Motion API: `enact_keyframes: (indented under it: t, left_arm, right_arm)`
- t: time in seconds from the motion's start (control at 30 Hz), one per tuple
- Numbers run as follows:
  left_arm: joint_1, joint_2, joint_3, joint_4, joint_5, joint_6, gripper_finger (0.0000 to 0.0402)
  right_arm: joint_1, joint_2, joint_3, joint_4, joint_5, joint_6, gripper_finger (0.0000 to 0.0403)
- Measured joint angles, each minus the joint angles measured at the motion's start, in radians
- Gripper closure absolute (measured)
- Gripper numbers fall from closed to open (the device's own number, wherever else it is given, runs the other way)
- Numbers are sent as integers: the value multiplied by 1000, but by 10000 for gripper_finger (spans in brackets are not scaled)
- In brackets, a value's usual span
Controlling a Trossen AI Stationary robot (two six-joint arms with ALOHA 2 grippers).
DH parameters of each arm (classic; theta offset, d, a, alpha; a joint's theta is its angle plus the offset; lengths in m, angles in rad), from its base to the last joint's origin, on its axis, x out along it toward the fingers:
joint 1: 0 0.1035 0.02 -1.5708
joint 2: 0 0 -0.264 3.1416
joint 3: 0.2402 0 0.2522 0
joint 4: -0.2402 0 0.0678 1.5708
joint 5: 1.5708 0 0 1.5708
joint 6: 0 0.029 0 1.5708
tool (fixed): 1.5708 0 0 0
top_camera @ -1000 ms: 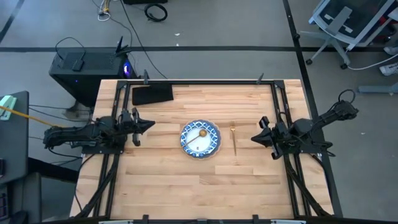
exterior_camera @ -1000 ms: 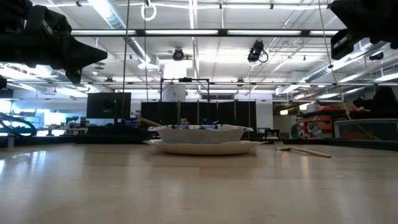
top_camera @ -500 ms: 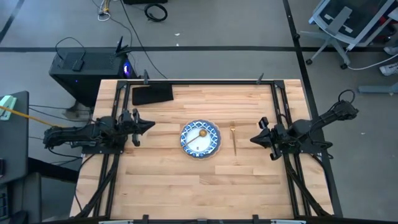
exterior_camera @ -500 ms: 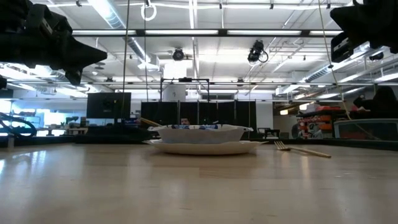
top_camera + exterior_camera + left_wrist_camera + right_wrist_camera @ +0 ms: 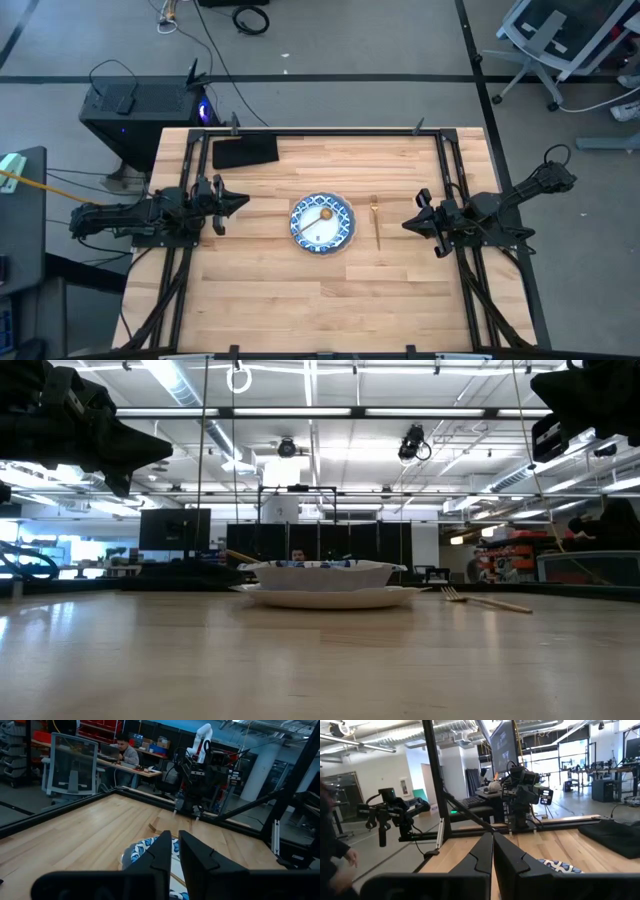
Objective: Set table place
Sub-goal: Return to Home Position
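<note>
A round blue-grey plate point(image 5: 323, 222) lies at the table's middle, and a blue-and-white patterned dish point(image 5: 325, 573) stands on it. A thin gold spoon point(image 5: 322, 214) lies in the dish. A gold fork point(image 5: 376, 222) lies flat on the wood just right of the plate. A black napkin point(image 5: 244, 151) lies flat at the far left. My left gripper point(image 5: 243, 201) hovers slightly open left of the plate. My right gripper point(image 5: 406, 224) hovers shut right of the fork. Both grippers are empty and above the table.
Black metal rails point(image 5: 330, 131) edge the table point(image 5: 300, 290). Bare wood lies between the plate and the near edge. A person point(image 5: 125, 755) sits at a desk in the room beyond the table.
My right arm has shifted slightly above the table's right side, and its gripper stays shut. The plate, dish, spoon, fork and napkin lie as before.
</note>
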Motion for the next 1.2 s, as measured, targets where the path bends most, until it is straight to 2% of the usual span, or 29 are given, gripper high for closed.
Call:
enact_keyframes:
  t: [0.37,0.83,1.2]
  left_arm:
    - [0,0,0,1,-1,0,374]
    - [0,0,0,1,-1,0,361]
    - [0,0,-1,1,-1,0,372]
  right_arm:
    - [0,0,0,0,0,0,383]
    - [0,0,1,0,0,0,381]
    - [0,0,1,0,0,0,381]
